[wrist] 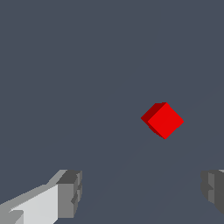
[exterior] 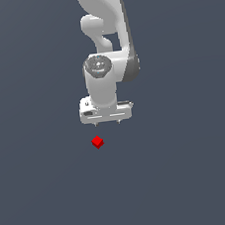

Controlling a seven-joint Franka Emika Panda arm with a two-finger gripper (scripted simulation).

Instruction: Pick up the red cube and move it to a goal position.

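The red cube (exterior: 97,142) is tiny and plain, and lies on the flat dark grey surface, turned at an angle. My white gripper (exterior: 107,123) points down, and in the exterior view it stands just past the cube and slightly to the exterior view's right of it. Its two short fingertips are spread wide apart, open and empty. In the wrist view the cube (wrist: 162,120) lies ahead of the gripper (wrist: 142,194), clear of both grey finger pads (wrist: 70,192), and does not sit between them.
The white arm (exterior: 104,30) rises behind the gripper toward the top of the exterior view. The surface (exterior: 44,192) is a plain dark grey plane with no other objects or edges in view.
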